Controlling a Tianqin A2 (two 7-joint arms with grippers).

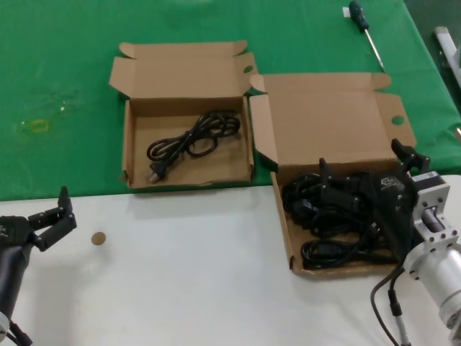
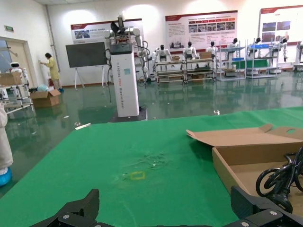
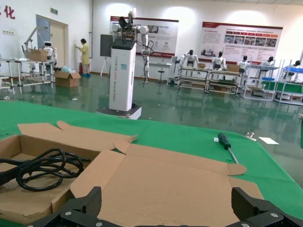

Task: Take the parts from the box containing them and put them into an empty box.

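The wider box (image 1: 283,216) at the right holds a pile of black power cords (image 1: 324,213). My right gripper (image 1: 360,157) is open and hangs low over that pile, facing the raised lid (image 3: 165,175); in the right wrist view the right gripper (image 3: 166,198) holds nothing and the pile is hidden. The narrower box (image 1: 128,144) at the left holds one looped cord (image 1: 191,137), which also shows in the right wrist view (image 3: 42,168) and the left wrist view (image 2: 281,179). My left gripper (image 1: 52,220) is open and empty at the front left, away from both boxes.
A screwdriver (image 1: 364,25) lies on the green cloth at the back right. A small brown disc (image 1: 98,238) lies on the white table near my left gripper. A yellow mark (image 1: 36,126) sits on the cloth at the left.
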